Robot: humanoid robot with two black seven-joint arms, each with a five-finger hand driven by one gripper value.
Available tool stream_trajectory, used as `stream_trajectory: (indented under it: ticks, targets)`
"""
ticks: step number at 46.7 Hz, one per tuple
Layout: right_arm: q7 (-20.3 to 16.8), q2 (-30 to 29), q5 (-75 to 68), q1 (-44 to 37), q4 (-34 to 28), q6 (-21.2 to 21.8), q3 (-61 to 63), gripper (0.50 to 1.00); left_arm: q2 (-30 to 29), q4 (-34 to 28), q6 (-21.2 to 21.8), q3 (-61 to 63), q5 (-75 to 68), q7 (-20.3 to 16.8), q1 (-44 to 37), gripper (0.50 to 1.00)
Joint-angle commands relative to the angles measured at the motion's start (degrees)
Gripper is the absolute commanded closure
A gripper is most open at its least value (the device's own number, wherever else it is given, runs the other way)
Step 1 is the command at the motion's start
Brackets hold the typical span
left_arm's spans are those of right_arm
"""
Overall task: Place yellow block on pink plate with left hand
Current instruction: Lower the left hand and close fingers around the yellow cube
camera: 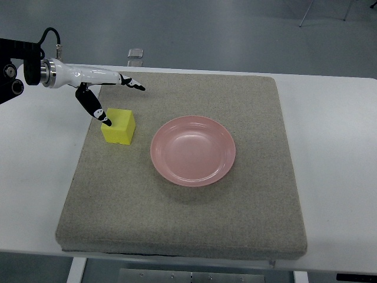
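The yellow block [119, 126] sits on the grey felt mat [188, 230], toward the mat's far left corner, and is not on the plate. The pink plate [193, 151] lies just beside it to the right, near the mat's middle, with a narrow strip of mat between them. The left hand [103, 88] reaches in over the mat's far left corner, fingers spread and grasping nothing; one dark fingertip [106, 122] hovers over the block's upper left edge, while the others point right, above the mat. The mat covers much of the white bench [336, 147].
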State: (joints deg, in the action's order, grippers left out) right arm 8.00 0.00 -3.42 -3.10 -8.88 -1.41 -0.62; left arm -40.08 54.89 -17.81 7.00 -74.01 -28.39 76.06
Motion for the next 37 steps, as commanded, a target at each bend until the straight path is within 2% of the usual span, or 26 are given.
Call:
stream_trajectory:
  ticks: [1,14,28,34,37]
  targets:
    - [0.0,0.0,0.0,-0.1,0.0,0.0,0.0,0.576,-1.0,0.7,0.1,0.0,-2.2,-1.2,-0.2,0.512]
    - [0.0,0.0,0.0,0.0,0.0,0.0,0.0,0.576,-0.7,1.5,0.3,0.1,-3.0,-1.5,-3.4,0.512]
    - [0.0,0.0,0.0,-0.1,0.0,0.0,0.0,0.576,-0.4,0.9,0.7,-0.5,-3.1,-1.6,-3.4,0.51]
    - [0.0,0.0,0.0,0.0,0.0,0.0,0.0,0.576,-0.4,0.9,0.7,-0.5,-3.4,-1.7,-3.4,0.527]
    - [0.0,0.0,0.0,0.0,0.0,0.0,0.0,0.576,-0.4,0.9,0.7,-0.4,-3.9,-1.7,-3.5,0.563]
